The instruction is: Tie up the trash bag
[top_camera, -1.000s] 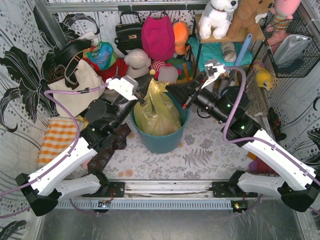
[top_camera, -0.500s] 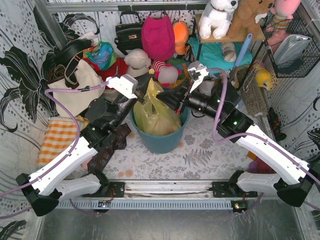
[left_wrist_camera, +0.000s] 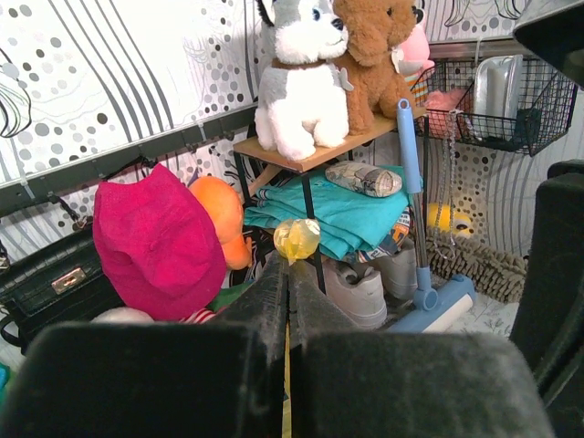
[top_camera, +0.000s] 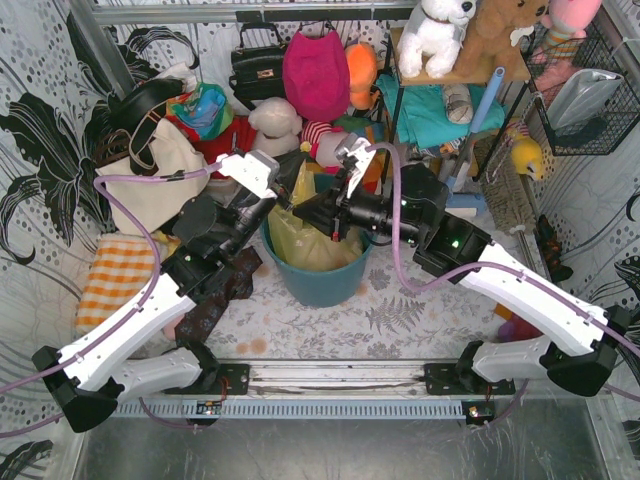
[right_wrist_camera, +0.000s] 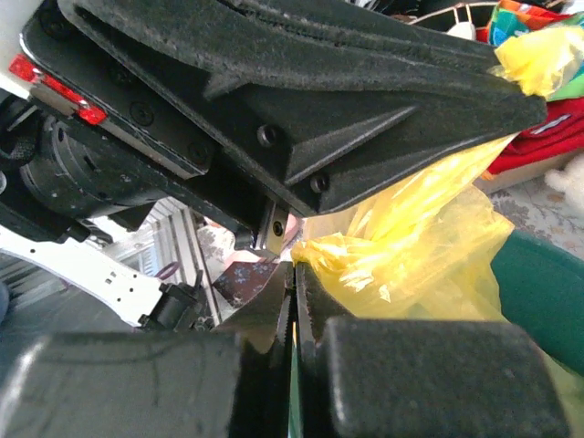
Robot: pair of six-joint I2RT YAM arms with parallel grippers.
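- Top external: trash bag (top_camera: 310,250) in bin (top_camera: 322,287), no knot visible.
- Left gripper (left_wrist_camera: 288,260) clamps a bag corner at 10 o'clock; right gripper (right_wrist_camera: 294,274) clamps another.
- Knotting remains.

White wallpaper with black flowers, stripes and dots covers the walls (top_camera: 40,150) at the left, back and right. A grey rail (left_wrist_camera: 109,157) with hooks runs along the back wall. At the surface's far right corner stands a black-framed shelf (left_wrist_camera: 365,139) with 1 wooden board on top. A black wire basket (top_camera: 590,110) hangs on the right wall. A pale fern-print cloth covers the surface (top_camera: 390,320). The light is bright and even.
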